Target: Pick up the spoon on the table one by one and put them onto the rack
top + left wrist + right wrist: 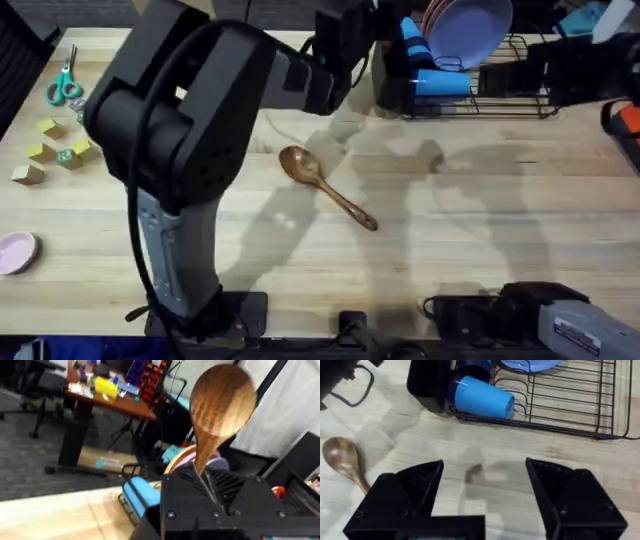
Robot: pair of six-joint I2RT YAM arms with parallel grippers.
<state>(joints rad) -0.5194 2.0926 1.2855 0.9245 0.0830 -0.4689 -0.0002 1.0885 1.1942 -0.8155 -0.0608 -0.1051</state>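
Note:
My left gripper (205, 479) is shut on the handle of a wooden spoon (222, 402), held upright with its oval bowl up. In the overhead view the left arm reaches across to the back middle, its gripper (348, 45) right beside the tall black utensil holder (392, 85) of the black wire rack (520, 100). A second wooden spoon (325, 185) lies on the table (480, 230), bowl toward the back left; it is also at the edge of the right wrist view (342, 457). My right gripper (484, 465) hangs open above bare table in front of the rack (570, 405).
The rack holds a blue cup (440, 82) on its side and plates (465, 30). At the table's left lie teal-handled scissors (65, 85), small wooden blocks (50, 150) and a pink dish (15, 250). The right arm's base (560, 315) sits at the front right.

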